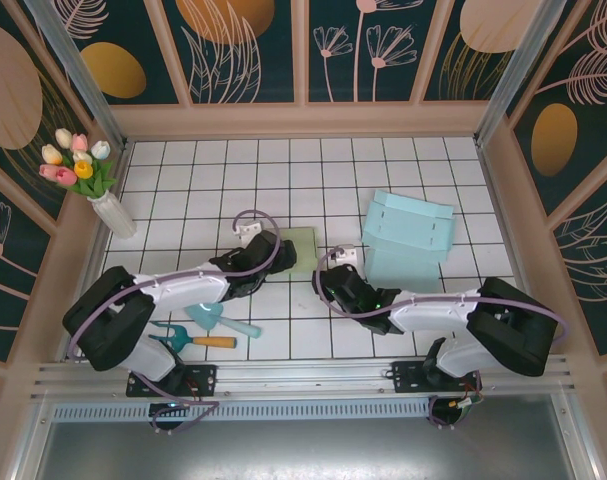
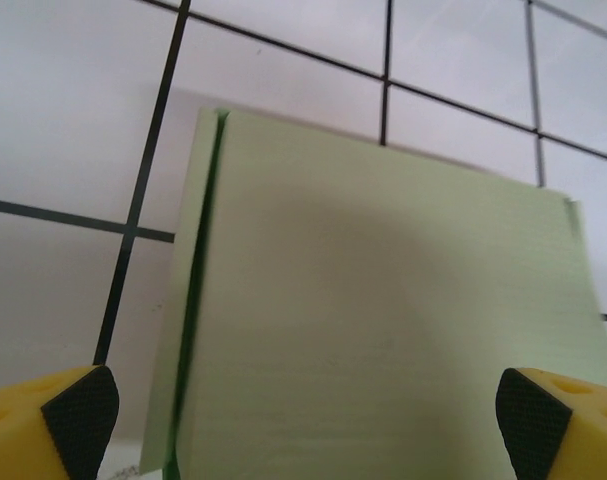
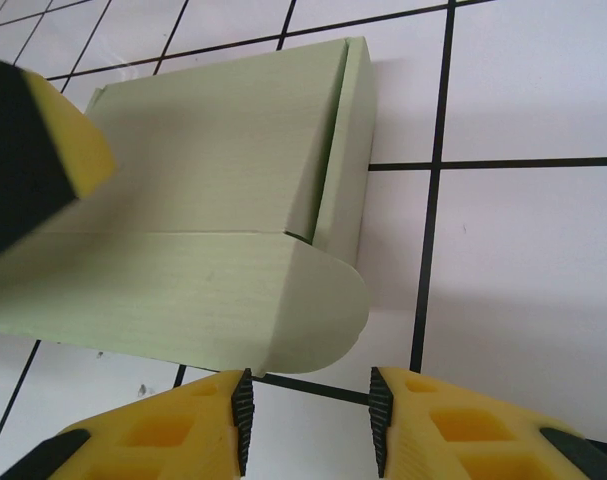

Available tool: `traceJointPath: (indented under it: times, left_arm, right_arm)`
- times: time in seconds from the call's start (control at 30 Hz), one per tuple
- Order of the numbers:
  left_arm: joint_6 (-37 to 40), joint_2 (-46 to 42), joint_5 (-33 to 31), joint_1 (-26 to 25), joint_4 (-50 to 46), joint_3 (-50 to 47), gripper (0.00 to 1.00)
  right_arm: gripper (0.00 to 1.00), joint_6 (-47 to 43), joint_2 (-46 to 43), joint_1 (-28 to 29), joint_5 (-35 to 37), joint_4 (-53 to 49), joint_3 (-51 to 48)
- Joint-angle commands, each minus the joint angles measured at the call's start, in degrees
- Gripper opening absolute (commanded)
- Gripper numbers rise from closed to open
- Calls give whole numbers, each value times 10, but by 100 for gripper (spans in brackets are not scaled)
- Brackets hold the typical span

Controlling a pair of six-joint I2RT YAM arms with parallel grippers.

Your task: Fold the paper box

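Paper box [image 1: 303,248], one, pale green and flat, lies on the tiled bench [image 1: 183,180] between two arms from above, with one blue box [image 1: 408,238] to the right of it. At the left wrist, the left fingers [image 2: 78,410] are spread wide over the green sheet. At the right wrist, the right fingers [image 3: 233,420] are slightly parted and empty, just before its rounded flap [image 3: 313,300]
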Motion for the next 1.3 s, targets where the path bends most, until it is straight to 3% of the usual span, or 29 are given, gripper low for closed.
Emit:
traceJointPath:
  times: [0.0,0.23,0.67,1.27]
  left_arm:
    - [7,23,-14,0,-17,21,99]
    - [3,60,4,0,3,10,95]
    - [1,57,23,0,13,-4,87]
    - [12,70,43,0,1,7,81]
  right_arm:
    - [40,0,-11,-6,-10,-9,-10]
    - [42,0,-14,-14,-22,-2,-14]
    - [44,-21,13,-100,-138,60,-11]
    - [46,-62,110,-136,-150,24,102]
